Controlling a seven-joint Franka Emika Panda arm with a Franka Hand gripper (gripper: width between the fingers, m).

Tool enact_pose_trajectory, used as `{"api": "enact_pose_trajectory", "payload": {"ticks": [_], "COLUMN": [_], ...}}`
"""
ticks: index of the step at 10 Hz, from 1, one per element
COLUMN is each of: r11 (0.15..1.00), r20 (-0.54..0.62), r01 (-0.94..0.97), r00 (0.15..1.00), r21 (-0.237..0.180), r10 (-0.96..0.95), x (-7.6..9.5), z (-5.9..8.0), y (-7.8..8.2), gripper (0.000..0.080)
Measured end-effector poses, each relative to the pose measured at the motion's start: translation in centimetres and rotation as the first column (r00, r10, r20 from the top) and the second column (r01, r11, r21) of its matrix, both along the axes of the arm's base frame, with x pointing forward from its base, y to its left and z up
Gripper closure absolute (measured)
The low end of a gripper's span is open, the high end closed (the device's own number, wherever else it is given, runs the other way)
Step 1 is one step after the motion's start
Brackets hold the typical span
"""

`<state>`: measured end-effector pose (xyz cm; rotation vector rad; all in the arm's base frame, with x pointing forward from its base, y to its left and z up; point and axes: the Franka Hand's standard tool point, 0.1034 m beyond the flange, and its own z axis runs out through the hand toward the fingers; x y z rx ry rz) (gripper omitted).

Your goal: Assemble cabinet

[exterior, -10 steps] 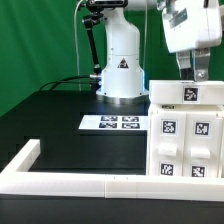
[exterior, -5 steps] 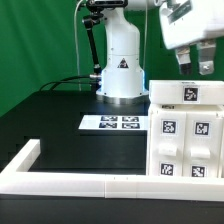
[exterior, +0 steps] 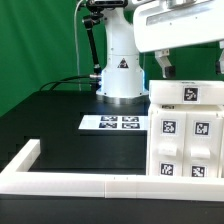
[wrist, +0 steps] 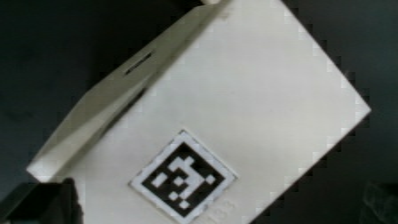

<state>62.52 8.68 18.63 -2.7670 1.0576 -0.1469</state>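
The white cabinet [exterior: 185, 135] stands at the exterior view's right, with several black-and-white tags on its front and one on its top panel [exterior: 188, 94]. My gripper [exterior: 192, 66] hovers just above that top panel, turned broadside, with its fingers spread wide and nothing between them. One finger [exterior: 165, 64] hangs near the cabinet's left top corner. The wrist view looks down on the tagged top panel [wrist: 231, 110], with one dark finger [wrist: 32, 200] at the picture's edge, beside the panel.
The marker board [exterior: 116, 123] lies flat on the black table, left of the cabinet. A long low white border rail [exterior: 70, 183] runs along the front and turns up at the left. The white robot base [exterior: 122, 62] stands at the back before a green backdrop.
My gripper has risen a little off the cabinet top and turned about its axis, so the hand now faces broadside. The cabinet has not moved.
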Motion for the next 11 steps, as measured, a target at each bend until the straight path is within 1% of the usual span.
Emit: {"api": "enact_pose_trajectory", "payload": {"ticks": [2, 3, 4, 5, 6, 7, 8, 10, 11], "r11": [0.991, 0.966, 0.911, 0.834, 0.739, 0.645, 0.575, 0.470, 0.443], "r20": [0.015, 0.024, 0.022, 0.015, 0.006, -0.010, -0.025, -0.037, -0.040], "r01": [-0.129, -0.253, -0.395, -0.530, -0.650, -0.739, -0.794, -0.857, -0.870], "r00": [0.992, 0.967, 0.916, 0.842, 0.750, 0.659, 0.590, 0.487, 0.462], "r21": [-0.022, -0.057, -0.115, -0.154, -0.179, -0.194, -0.198, -0.213, -0.216], "r10": [0.129, 0.255, 0.400, 0.539, 0.661, 0.752, 0.807, 0.872, 0.886], "x": [-0.02, -0.02, 0.00, 0.02, 0.01, -0.01, -0.02, -0.05, -0.05], "z": [-0.04, -0.04, -0.02, 0.01, -0.01, -0.01, -0.06, -0.14, -0.15], "y": [-0.03, -0.07, -0.07, -0.05, -0.12, -0.16, -0.19, -0.36, -0.40], "gripper": [0.0002, 0.0002, 0.0002, 0.0002, 0.0002, 0.0002, 0.0002, 0.0002, 0.0002]}}
